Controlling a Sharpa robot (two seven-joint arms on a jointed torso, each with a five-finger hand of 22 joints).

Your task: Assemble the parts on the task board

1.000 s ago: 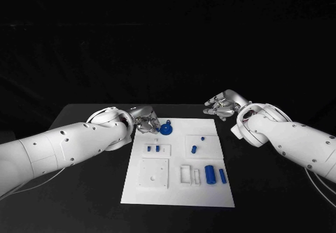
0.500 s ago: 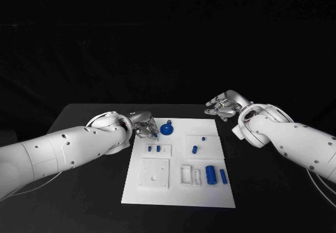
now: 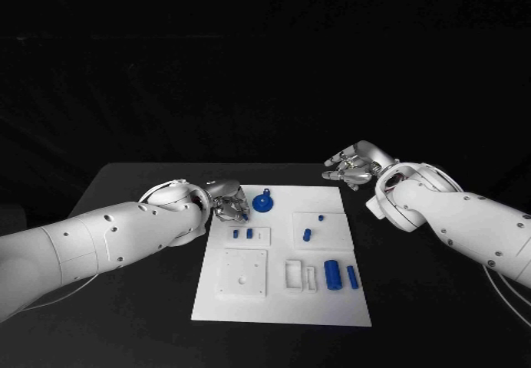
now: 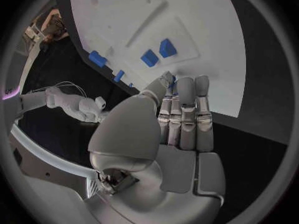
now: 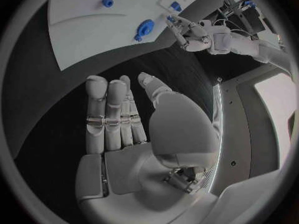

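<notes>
The white task board (image 3: 332, 307) lies mid-table. My left hand (image 3: 227, 203) hovers at its far left edge, fingers down, just beyond a small block (image 3: 258, 239) bearing two blue parts (image 3: 250, 232). In the left wrist view the fingers (image 4: 187, 99) lie straight together with the thumb against them; a sliver of blue shows at the thumb tip, and I cannot tell whether it is held. A round blue part (image 3: 263, 202) with a handle lies right of that hand. My right hand (image 3: 354, 169) hangs off the board's far right corner, half-curled and holding nothing (image 5: 118, 129).
A square white plate (image 3: 242, 272) sits at the board's near left. Two blue cylinders (image 3: 332, 272) lie beside a slotted block (image 3: 297, 276) at the near right. Another block (image 3: 315, 238) with small blue parts is in the middle right. Black table surrounds the board.
My left hand has drawn away from the round blue part, moving left and slightly nearer. The round part stays on the board. The right hand has barely moved.
</notes>
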